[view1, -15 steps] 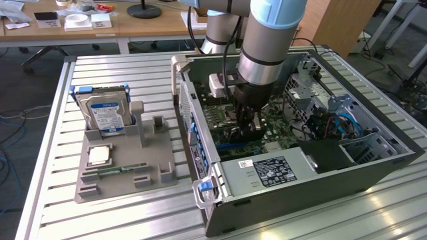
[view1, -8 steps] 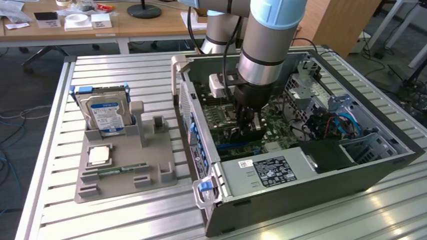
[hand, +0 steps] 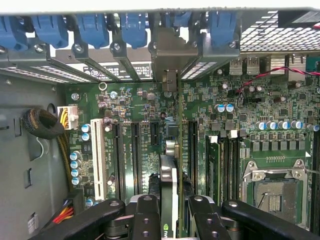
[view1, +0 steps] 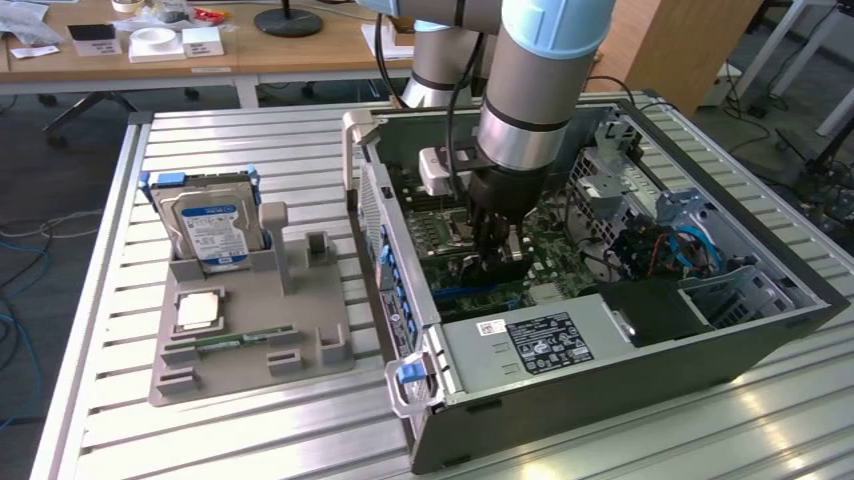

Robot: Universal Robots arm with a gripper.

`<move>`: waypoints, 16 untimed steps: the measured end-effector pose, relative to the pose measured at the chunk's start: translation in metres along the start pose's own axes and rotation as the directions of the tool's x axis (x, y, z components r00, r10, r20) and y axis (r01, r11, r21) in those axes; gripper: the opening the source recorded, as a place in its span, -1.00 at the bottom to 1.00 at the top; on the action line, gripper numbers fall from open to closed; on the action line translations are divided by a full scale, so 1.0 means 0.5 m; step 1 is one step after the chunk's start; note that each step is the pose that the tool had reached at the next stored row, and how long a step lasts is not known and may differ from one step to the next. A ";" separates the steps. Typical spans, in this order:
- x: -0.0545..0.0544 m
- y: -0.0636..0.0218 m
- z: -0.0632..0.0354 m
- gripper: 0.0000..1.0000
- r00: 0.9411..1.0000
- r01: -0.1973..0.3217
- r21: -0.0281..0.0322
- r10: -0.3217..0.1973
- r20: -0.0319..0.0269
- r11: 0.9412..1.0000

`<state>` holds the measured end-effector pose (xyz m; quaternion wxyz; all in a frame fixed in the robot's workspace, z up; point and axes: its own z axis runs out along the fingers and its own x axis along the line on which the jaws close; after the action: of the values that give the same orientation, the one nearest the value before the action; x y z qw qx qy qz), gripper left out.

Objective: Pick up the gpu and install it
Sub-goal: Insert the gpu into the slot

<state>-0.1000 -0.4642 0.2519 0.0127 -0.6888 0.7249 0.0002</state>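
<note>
Clearly the step in hand is the installing, not the picking up. The arm (view1: 534, 110) reaches down into the open computer case (view1: 747, 300), which lies on its side on the bench (view1: 267, 440). In the wrist view the fingers (hand: 146, 220) are closed on the gpu (hand: 168, 190). The card stands on its edge between them, directly over the green motherboard (hand: 135, 100) and in line with the long black expansion slots (hand: 135, 155). At the far end of the card a grey metal piece (hand: 167, 60), which I take for its bracket, meets the rear wall of the case, between the blue clips (hand: 95, 27). I cannot tell whether the lower edge of the card already sits in a slot or hangs just above it.

On the grey tray (view1: 314, 350) beside the case, the blue-labelled hard drive (view1: 211, 225) and the green memory stick (view1: 240, 340) are in their places.

In my judgement, seating the card calls for a straight, even push toward the board. The edge must stay parallel to the slot and the bracket must stay in its opening. A tilted card could jam or press on the small parts just beside the slot.
</note>
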 end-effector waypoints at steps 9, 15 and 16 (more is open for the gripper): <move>0.000 0.000 0.007 -0.47 1.000 0.000 0.000 0.000 0.000 1.000; 0.000 0.000 0.008 -0.47 1.000 0.000 0.000 0.000 0.000 1.000; 0.000 0.000 0.009 -0.47 1.000 0.000 0.000 0.000 0.000 1.000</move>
<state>-0.1001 -0.4643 0.2476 0.0126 -0.6888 0.7249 0.0002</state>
